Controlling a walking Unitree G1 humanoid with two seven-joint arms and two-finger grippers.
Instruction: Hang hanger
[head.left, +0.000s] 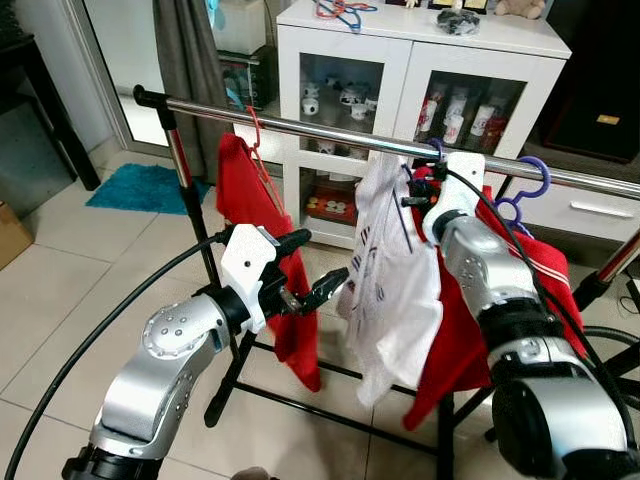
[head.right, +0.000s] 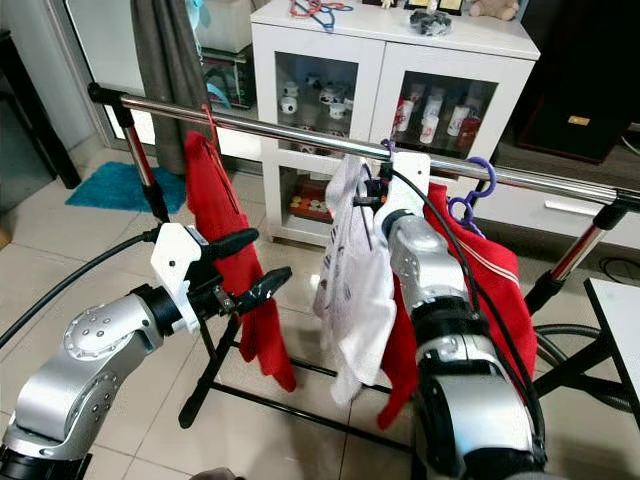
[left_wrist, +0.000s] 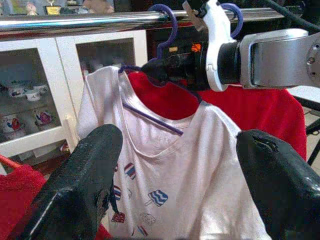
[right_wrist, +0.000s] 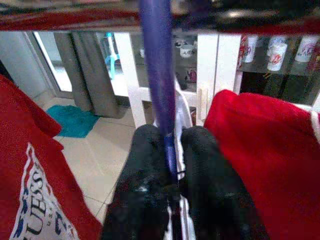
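A purple hanger (left_wrist: 165, 30) carries a white printed T-shirt (head.left: 395, 290), and its hook curls over the chrome rail (head.left: 300, 125). My right gripper (head.left: 412, 192) reaches up just under the rail, shut on the hanger's neck; the purple stem (right_wrist: 159, 85) runs between its black fingers (right_wrist: 142, 175). My left gripper (head.left: 310, 272) is open at mid height, left of the white shirt and in front of a red shirt (head.left: 255, 205). It holds nothing, and both fingers (left_wrist: 85, 170) frame the white shirt.
The red shirt hangs from a red hanger (head.left: 258, 135) at the rail's left end. A second purple hanger (head.left: 530, 182) with a red garment (head.left: 520, 270) sits right of my right arm. Behind stands a white glass-door cabinet (head.left: 420, 60); a teal rug (head.left: 145, 188) lies far left.
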